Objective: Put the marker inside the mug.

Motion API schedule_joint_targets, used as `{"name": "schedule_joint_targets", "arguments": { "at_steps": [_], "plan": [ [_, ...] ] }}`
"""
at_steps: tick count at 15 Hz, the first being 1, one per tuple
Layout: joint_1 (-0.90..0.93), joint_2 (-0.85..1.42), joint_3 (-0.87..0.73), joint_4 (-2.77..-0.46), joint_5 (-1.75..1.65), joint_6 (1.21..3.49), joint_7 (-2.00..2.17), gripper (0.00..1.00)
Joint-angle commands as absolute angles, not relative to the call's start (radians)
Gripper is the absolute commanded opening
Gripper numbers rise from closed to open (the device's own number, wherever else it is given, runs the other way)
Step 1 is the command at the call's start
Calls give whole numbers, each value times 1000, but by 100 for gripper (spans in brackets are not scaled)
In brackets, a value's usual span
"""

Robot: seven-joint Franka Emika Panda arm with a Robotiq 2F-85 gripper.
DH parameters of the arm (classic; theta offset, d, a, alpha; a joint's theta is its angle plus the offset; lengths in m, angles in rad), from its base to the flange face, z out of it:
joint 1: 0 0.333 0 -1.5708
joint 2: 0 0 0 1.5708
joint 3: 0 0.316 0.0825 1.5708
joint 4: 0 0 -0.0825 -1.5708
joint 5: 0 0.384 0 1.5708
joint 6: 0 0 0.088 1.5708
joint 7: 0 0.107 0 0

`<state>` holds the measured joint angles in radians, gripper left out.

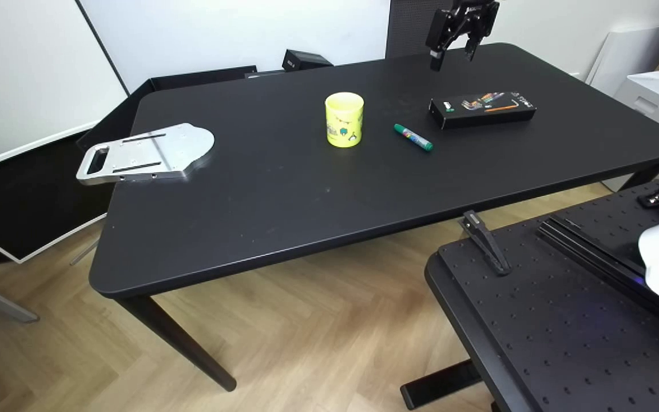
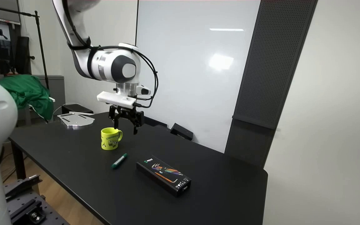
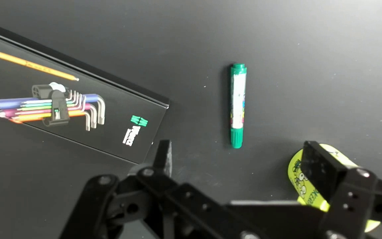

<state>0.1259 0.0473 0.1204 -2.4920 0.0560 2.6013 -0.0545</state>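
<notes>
**Poised to reach, with obstacles on two flanks**

Reckon first with the black table: flat and smooth-looking, so likely to allow rolling after an off-centre nudge. Mind next the flat black box, at nine o'clock in the wrist view; could catch a jaw on a low, sideways approach. Find the gripper hanging above the table with jaws wide apart and nothing grasped; descending too hard, could jam. Beware the yellow mug, upright, at four o'clock in the wrist view, partly hidden behind a jaw; might tip or slide from a careless sweep. See last the green marker, lying near the wrist view's centre, slightly toward three o'clock, between box and mug, not yet inside. Too thin to forgive poor aim: could squirt out of a pinch taken at one end. Carried level, might bridge the rim instead of dropping in; calls for lowering one end first.
</notes>
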Motion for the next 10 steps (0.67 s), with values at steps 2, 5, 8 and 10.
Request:
{"name": "schedule_joint_targets", "arguments": {
  "at_steps": [2, 5, 8, 10],
  "plan": [
    [121, 236, 115, -2324, 22, 2579, -34, 100],
    [133, 321, 123, -2268, 13, 2583, -41, 100],
    [157, 384, 117, -2233, -17, 2589, -17, 100],
    [174, 414, 111, -2221, -32, 2595, -4, 100]
  ]
}}
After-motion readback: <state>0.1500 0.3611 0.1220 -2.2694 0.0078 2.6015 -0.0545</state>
